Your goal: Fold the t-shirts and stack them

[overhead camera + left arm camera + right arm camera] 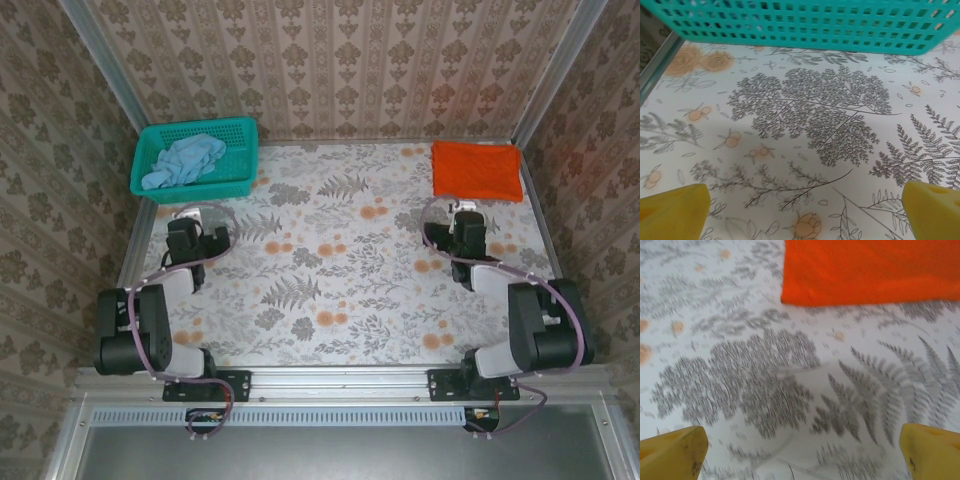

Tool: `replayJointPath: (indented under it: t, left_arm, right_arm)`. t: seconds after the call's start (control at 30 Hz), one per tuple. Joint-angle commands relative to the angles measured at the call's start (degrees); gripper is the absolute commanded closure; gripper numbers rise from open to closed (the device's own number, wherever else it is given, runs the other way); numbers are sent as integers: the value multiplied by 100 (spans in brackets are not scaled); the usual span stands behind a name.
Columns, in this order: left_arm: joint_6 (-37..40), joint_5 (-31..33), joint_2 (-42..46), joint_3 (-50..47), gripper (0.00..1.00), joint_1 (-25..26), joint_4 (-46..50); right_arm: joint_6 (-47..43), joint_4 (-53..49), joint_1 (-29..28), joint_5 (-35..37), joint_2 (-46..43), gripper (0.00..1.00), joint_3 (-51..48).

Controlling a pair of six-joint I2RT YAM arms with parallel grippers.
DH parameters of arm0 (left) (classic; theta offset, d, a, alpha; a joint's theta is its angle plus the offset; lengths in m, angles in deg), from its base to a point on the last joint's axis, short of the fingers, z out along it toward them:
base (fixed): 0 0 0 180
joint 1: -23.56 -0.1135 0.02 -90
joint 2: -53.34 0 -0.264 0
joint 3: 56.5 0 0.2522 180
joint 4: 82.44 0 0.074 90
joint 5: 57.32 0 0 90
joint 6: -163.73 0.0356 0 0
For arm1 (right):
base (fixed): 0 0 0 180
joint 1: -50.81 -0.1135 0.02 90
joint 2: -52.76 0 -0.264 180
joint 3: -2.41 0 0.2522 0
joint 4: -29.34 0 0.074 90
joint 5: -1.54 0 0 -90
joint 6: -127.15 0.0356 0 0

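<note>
the left jaws are wide open and hold nothing. their yellow fingertips (675, 212) hang low over the flowery desk (340, 270), one on each side. the teal basket (243, 135) stands just ahead of the left jaws, close but not touching. the pale blue t-shirt (183, 162) lies crumpled in that basket, past the left jaws, not folded. the right jaws are wide open too, with nothing between them. the orange t-shirt (477, 170) lies flat on the desk just ahead of the right jaws, a neat rectangle, near them but apart. in the right wrist view its near edge sits ahead and a bit to the right of the middle of the jaws. the two t-shirts are well apart, one ahead of each pair of jaws.
</note>
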Motion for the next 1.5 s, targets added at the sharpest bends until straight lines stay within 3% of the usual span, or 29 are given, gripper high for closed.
replayJointPath:
  t: [0.0, 0.07, 0.23, 0.33, 0.43, 0.5, 0.53, 0.63, 0.73, 0.77, 0.8, 1.47]
  left_arm:
    - [387, -150, -158, 237, 0, 34, -537]
    - [383, -73, -316, 311, 0, -22, -700]
    - [670, -681, -480, 196, 0, 18, -1011]
    - [672, -659, -427, -54, 0, 21, -1409]
    - [631, -18, -469, -608, 0, 177, -2403]
    - [934, 370, -719, -1097, 0, 450, -3679]
    - [1013, 572, -663, -1147, 0, 644, -3678]
    - [1143, 605, -682, -1119, 0, 739, -3688]
    - [958, 590, -705, -763, 0, 566, -3085]
    - [756, 313, -650, -610, 0, 351, -2633]
    - [669, 32, -632, -622, 0, 229, -2604]
    - [759, 198, -636, -628, 0, 330, -2648]
  right_arm:
    - [-156, 761, 71, -134, 197, 0, 100]
    - [-3, 1094, 235, -291, 288, 0, -30]
    - [-66, 1566, 220, -367, 119, 1, -413]
    - [-120, 2518, 220, -486, 159, 1, -950]
    - [-164, 4194, 187, -458, 538, 0, -1595]
    - [-177, 4182, 161, -414, 376, 1, -1732]
    - [-210, 4360, 142, -430, 449, 1, -1765]
    - [-218, 4126, 132, -408, 444, 0, -1647]
    - [-140, 3047, 132, -234, 463, 0, -1057]
    - [-136, 2705, 101, -137, 477, 1, -878]
    - [-164, 2779, 61, -87, 495, 0, -890]
    - [-235, 2795, 4, -23, 465, 1, -909]
